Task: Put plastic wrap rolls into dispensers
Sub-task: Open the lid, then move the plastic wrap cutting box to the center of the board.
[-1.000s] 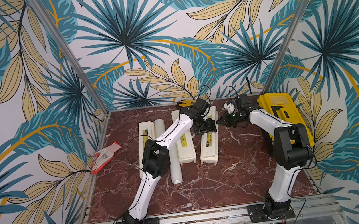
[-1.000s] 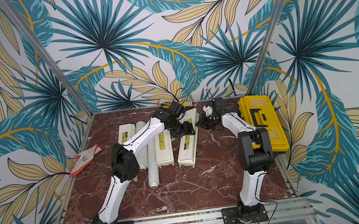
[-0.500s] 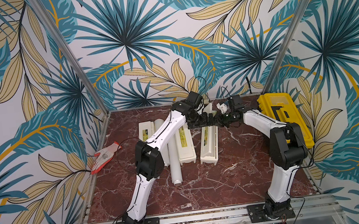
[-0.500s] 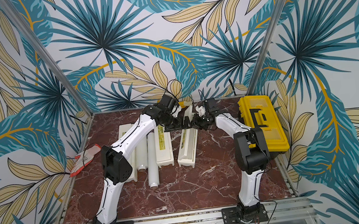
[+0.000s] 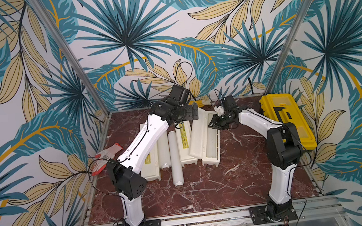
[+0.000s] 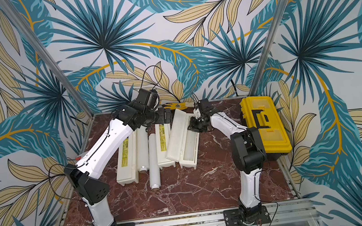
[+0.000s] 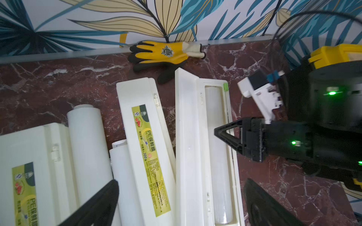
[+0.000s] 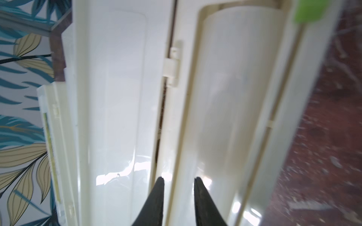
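Since a roll (image 7: 217, 156) lies in the open dispenser (image 5: 209, 160) toward the table's far edge, loading looks done — left pincer (image 5: 195, 111) wide apart, right pincer (image 8: 178, 179) barely parted, both empty. Next: close its lid (image 5: 196, 137).

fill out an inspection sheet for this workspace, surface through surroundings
surface: red-brown marble tabletop; no spills seen
job's things: open dispenser holds one plastic wrap roll, its lid tilted toward the middle closed dispenser; outer closed dispenser lies under the left arm; two loose rolls lie between the closed ones
clutter: yellow-black toolbox; red-white glove; yellow-black glove at the back wall
grippers: left gripper wide open, holding nothing; right gripper slightly parted over the open dispenser's hinge side
cables: black cable loops above the left wrist
surroundings: leaf-print walls; metal posts
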Controlling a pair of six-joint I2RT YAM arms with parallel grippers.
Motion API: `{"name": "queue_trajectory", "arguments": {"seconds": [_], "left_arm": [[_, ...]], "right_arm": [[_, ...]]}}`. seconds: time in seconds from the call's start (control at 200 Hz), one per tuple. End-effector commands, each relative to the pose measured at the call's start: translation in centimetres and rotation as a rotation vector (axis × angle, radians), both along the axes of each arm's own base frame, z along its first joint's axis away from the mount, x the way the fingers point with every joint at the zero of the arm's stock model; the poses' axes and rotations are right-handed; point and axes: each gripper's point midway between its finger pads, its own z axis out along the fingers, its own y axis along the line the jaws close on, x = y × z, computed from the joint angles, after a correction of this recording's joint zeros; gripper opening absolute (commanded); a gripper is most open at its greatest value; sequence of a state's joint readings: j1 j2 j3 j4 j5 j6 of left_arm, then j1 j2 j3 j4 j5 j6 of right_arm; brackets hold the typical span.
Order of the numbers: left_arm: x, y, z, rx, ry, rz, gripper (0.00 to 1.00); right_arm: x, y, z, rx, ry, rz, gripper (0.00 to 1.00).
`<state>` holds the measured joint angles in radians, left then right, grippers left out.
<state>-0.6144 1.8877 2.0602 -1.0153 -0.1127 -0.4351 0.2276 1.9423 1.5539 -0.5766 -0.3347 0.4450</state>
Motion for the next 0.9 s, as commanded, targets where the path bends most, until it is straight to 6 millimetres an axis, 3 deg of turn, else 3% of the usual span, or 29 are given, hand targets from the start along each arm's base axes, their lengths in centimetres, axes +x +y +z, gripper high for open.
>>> {"name": "queue_trajectory", "arguments": {"seconds": [0.0,0.095,0.3,0.541,0.701,0.776,0.891], "left_arm": [[0.0,1.0,-2.8,0.072,0.039,0.019,1.00],[-0.1,1.2,-3.7,0.075,0.059,0.022,1.00],[0.0,1.4,-5.1,0.073,0.090,0.028,1.00],[-0.6,2.1,-6.3,0.078,0.102,0.055,1.00],[-0.9,2.3,-7.0,0.084,0.120,0.065,1.00],[-0.9,2.4,-7.2,0.087,0.123,0.067,1.00],[-0.8,2.2,-7.4,0.079,0.127,0.068,1.00]], "right_arm": [[-2.0,-4.4,0.8,-0.198,0.019,-0.056,0.35],[-2.6,-5.1,-0.4,-0.225,0.063,-0.054,0.39],[-2.0,-3.5,-3.2,-0.170,0.106,0.002,0.39],[-2.4,-3.7,-5.3,-0.203,0.139,0.053,0.39],[-3.1,-6.2,-7.4,-0.335,0.229,0.060,0.34],[-3.2,-7.7,-7.5,-0.371,0.242,0.056,0.27],[-3.1,-10.5,-7.4,-0.403,0.266,0.020,0.25]]}}
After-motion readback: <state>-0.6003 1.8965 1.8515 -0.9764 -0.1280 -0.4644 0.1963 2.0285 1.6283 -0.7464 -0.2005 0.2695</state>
